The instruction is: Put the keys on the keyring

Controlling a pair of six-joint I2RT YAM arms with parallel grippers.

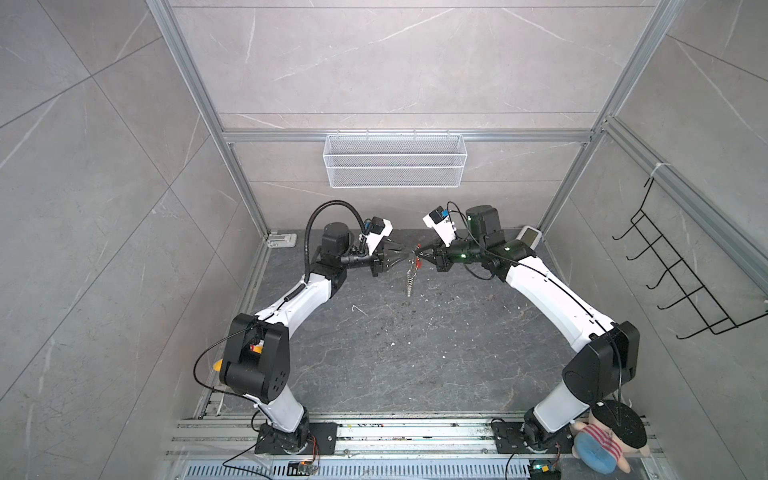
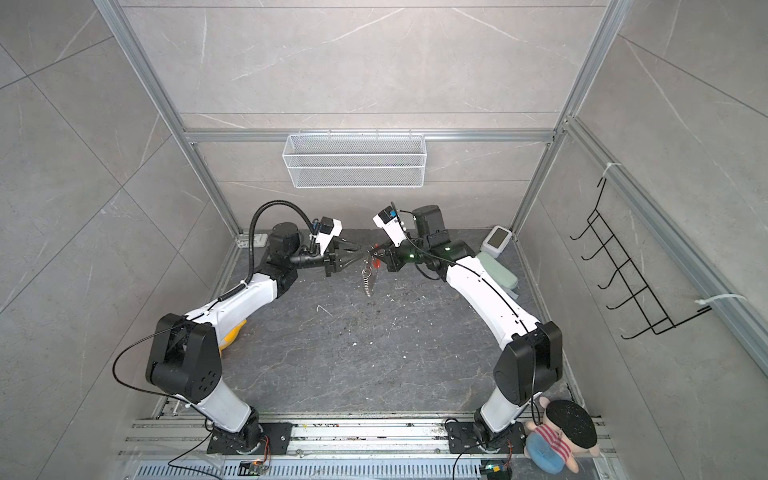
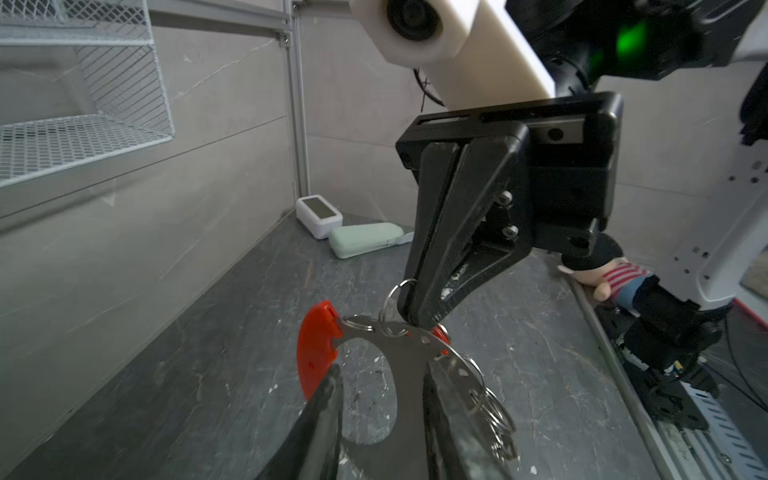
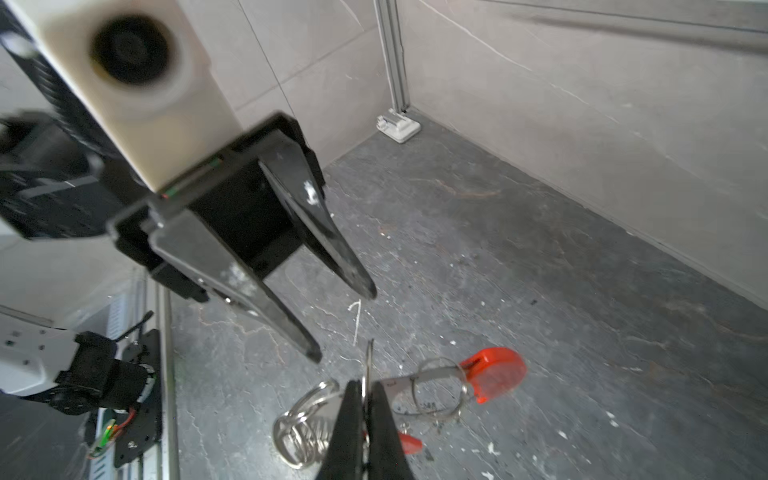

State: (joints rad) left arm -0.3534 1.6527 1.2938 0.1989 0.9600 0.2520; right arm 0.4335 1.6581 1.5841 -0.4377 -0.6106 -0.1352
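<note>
Grey metal, hoop-shaped and fringed with silver loops, the keyring (image 3: pixel 409 399) hangs in the air between the two arms, well above the table (image 1: pixel 415 365) in both top views. The right gripper (image 4: pixel 365 388) has its jaws pressed together on the thin edge of the band. The left gripper (image 4: pixel 340 323) has its jaws apart, just short of the hoop, without clamping it. A red plastic tag shows plainly in both wrist views, attached to the hoop beside the fingers. Risks, as judged: the hoop depends on one narrow pinch, so it may pivot, slip and drop. The dangling loops may foul a finger, and the two sets of fingers sit very near and could strike each other. No object obstructs the work. A white device (image 3: pixel 319 216), a pale green case (image 3: pixel 365 241), a plush doll (image 1: pixel 609 436), a mesh basket (image 1: pixel 395 160) and a hook rack (image 1: pixel 681 282) all stand well apart.
</note>
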